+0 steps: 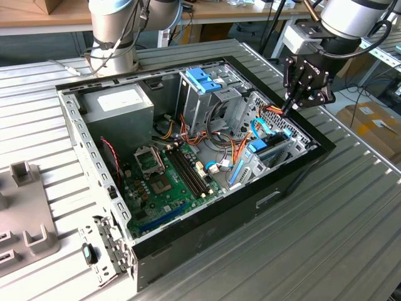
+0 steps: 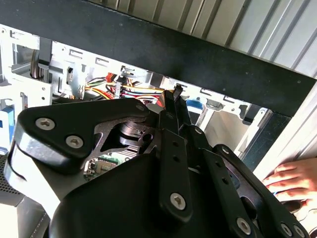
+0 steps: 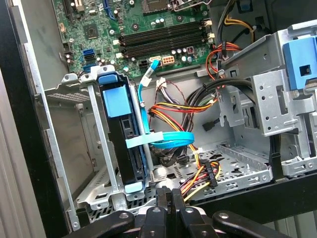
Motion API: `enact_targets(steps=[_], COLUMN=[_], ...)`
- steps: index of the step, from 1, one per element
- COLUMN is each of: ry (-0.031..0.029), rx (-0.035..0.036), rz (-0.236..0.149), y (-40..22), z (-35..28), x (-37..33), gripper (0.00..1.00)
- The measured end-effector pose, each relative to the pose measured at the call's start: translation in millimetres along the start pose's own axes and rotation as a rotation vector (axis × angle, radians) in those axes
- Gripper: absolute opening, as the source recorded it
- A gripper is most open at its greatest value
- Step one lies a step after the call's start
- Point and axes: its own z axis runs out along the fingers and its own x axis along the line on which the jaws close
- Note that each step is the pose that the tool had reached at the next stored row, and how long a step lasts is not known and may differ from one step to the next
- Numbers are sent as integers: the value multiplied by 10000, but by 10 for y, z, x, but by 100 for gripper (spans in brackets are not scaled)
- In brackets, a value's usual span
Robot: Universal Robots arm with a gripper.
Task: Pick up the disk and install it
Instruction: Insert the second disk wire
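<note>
The disk (image 3: 120,144) stands on edge in the metal bay at the front corner of the open computer case (image 1: 207,232), its light-blue carrier rail on top. In the exterior view the disk (image 1: 270,149) sits low at the case's right end. A light-blue ribbon cable (image 3: 166,139) crosses it. My gripper (image 1: 290,111) hovers just above that end of the case, at the bundle of orange and yellow wires (image 3: 198,178). Its fingers are nearly shut with wires pinched between them, as both wrist views show (image 3: 170,194) (image 2: 177,91). It does not touch the disk.
A metal drive cage with a blue latch (image 1: 203,78) rises mid-case, a grey power supply (image 1: 119,103) sits behind, and the green motherboard (image 1: 166,179) covers the floor. A second arm's base (image 1: 113,37) stands behind the case. Grey fixtures (image 1: 25,213) lie at the exterior view's left. A person's hand (image 2: 292,181) rests beside the case.
</note>
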Motion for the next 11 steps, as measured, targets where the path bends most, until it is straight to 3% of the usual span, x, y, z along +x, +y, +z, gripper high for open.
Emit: enact_targets(steps=[2, 9, 11], ry=[2, 30, 33], rx=[3, 42, 47], rz=[79, 1071, 1162], y=[0, 0, 2], z=[1, 1, 0], x=[0, 0, 1], gripper=[16, 16, 16])
